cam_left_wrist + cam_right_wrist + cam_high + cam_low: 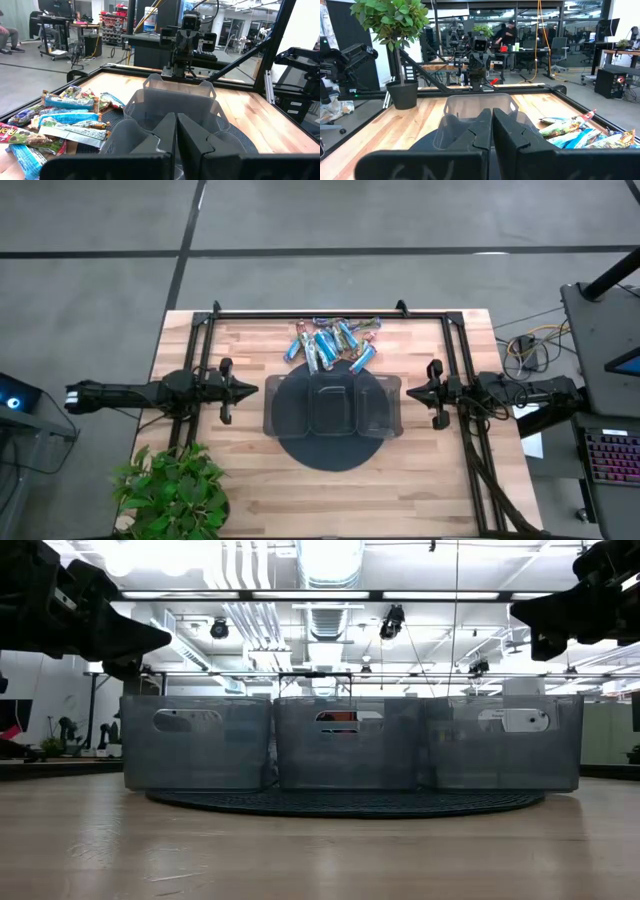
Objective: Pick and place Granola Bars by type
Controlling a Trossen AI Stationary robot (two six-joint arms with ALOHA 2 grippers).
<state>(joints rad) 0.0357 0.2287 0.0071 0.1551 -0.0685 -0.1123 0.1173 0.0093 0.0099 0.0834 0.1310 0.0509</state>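
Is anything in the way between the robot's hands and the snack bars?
Nothing visible blocks either. The granola bars lie in an open pile just behind the tray; the left gripper and right gripper hang beside the tray, jaws shut.

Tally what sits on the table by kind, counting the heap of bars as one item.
Clear bins: 3
Dark round mat: 1
Heap of Granola Bars: 1, single bars too overlapped to count
Potted plant: 1
Total: 6
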